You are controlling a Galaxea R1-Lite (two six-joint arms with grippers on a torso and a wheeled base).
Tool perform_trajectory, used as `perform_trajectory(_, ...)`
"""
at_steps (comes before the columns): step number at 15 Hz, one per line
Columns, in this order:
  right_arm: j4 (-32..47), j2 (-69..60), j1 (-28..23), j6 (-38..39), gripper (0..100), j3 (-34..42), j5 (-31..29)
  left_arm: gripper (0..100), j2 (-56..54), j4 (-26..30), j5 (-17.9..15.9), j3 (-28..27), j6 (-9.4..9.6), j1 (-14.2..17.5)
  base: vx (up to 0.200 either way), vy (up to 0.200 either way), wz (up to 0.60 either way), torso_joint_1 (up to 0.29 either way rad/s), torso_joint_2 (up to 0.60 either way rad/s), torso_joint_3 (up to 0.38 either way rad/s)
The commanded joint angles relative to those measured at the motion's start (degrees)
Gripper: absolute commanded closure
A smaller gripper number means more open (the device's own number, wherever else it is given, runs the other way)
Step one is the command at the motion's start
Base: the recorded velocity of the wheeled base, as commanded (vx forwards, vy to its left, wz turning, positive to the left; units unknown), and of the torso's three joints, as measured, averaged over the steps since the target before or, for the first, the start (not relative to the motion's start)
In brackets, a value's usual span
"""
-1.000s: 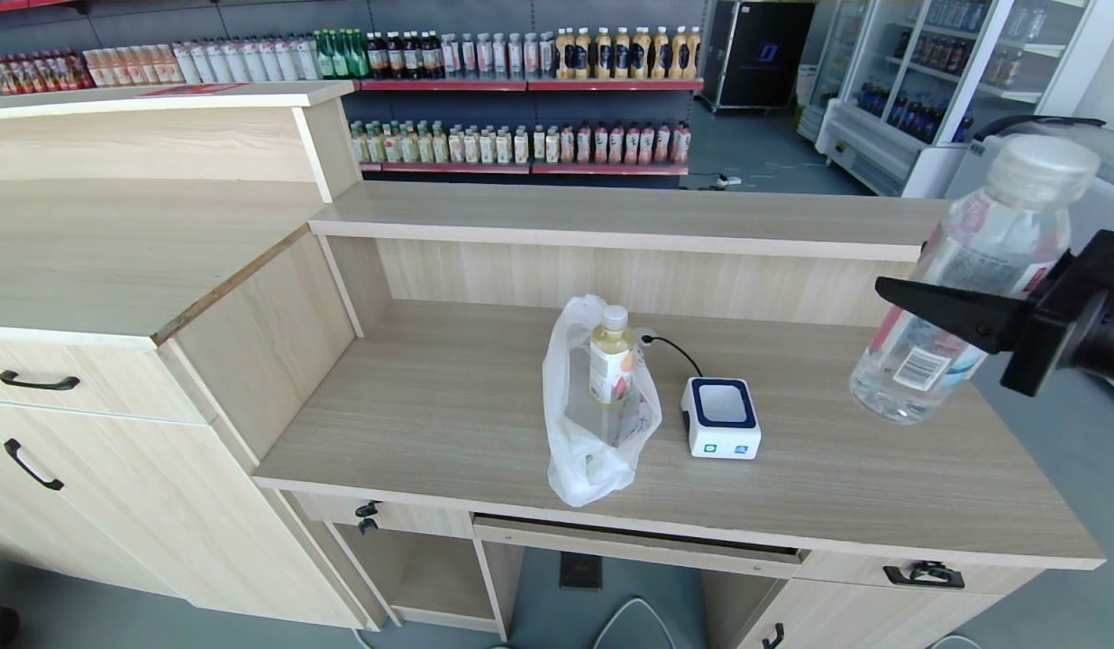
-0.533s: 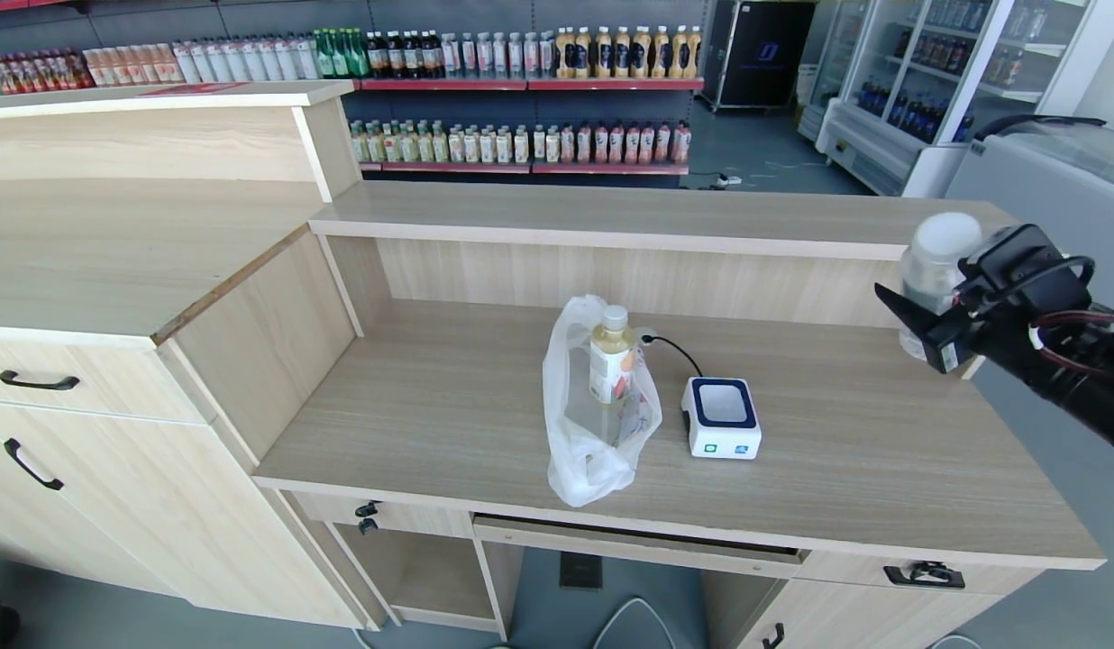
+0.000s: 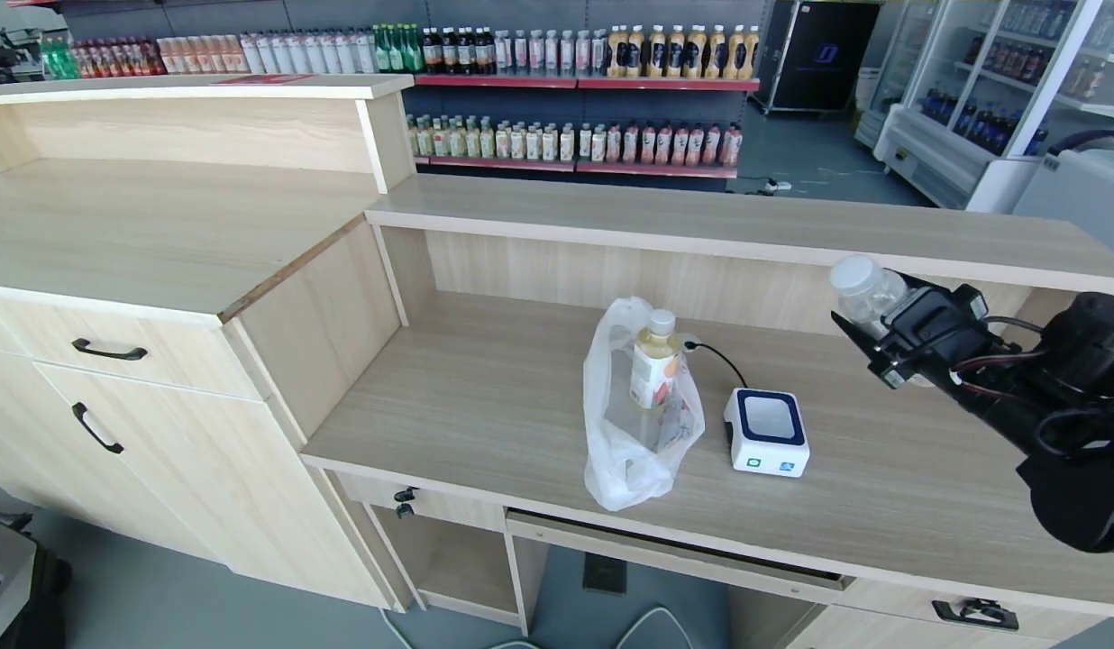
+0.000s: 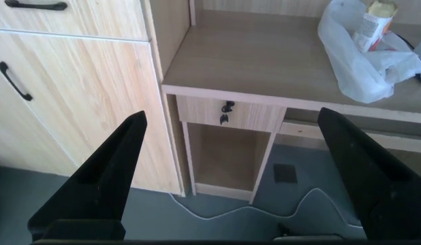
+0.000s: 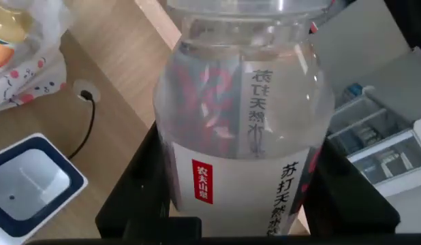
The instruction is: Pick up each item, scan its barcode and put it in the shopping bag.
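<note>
Right claw (image 3: 872, 335) clenched on a clear plastic water bottle (image 3: 862, 288), held above the right of the light wood table (image 3: 485, 406). Advisable: turn its barcode down over the white, blue-rimmed square scanner (image 3: 766, 431). Bare table lies between them; the translucent white shopping bag (image 3: 622, 451) stands just beside the scanner, the raised back ledge (image 3: 701, 225) close behind

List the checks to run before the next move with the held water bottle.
1. Water bottle clamped between the right gripper fingers: ok.
2. Barcode turned toward the scanner: cannot tell.
3. Scanner window uncovered and facing up: ok.
4. Shopping bag standing on the counter beside the scanner, tea bottle inside: ok.
5. Left gripper open, away from the bag: ok.
</note>
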Motion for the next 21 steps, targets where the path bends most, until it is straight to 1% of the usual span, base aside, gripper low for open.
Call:
perform_trajectory(1,-3.29,5.23,-0.27,-0.72,100,-0.89,1.14,0,0.01,-0.01,0.0,0.01,-0.01,0.0,0.0,0.0,0.0,0.0,0.0,0.0)
perform_trajectory(3,-3.29,9.63,-1.41,-2.39,100,-1.68,2.1,0,0.01,-0.01,0.0,0.01,-0.01,0.0,0.0,0.0,0.0,0.0,0.0,0.0)
perform_trajectory(5,-3.29,12.79,-3.17,-5.73,100,-4.49,5.71,0,0.01,-0.01,0.0,0.01,-0.01,0.0,0.0,0.0,0.0,0.0,0.0,0.0)
perform_trajectory(7,-3.29,15.17,-3.43,-6.17,100,-6.87,8.26,0,0.01,-0.01,0.0,0.01,-0.01,0.0,0.0,0.0,0.0,0.0,0.0,0.0)
perform_trajectory(9,-3.29,16.92,-3.43,-6.08,100,-9.5,8.61,0,0.01,-0.01,0.0,0.01,-0.01,0.0,0.0,0.0,0.0,0.0,0.0,0.0)
perform_trajectory(11,-3.29,17.89,-3.43,-6.08,100,-10.12,9.05,0,0.01,-0.01,0.0,0.01,-0.01,0.0,0.0,0.0,0.0,0.0,0.0,0.0)
perform_trajectory(17,-3.29,20.0,-3.43,-6.17,100,-10.12,14.41,0,0.01,-0.01,0.0,0.01,-0.01,0.0,0.0,0.0,0.0,0.0,0.0,0.0)
perform_trajectory(21,-3.29,21.23,-3.52,-6.17,100,-10.03,15.02,0,0.01,-0.01,0.0,0.01,-0.01,0.0,0.0,0.0,0.0,0.0,0.0,0.0)
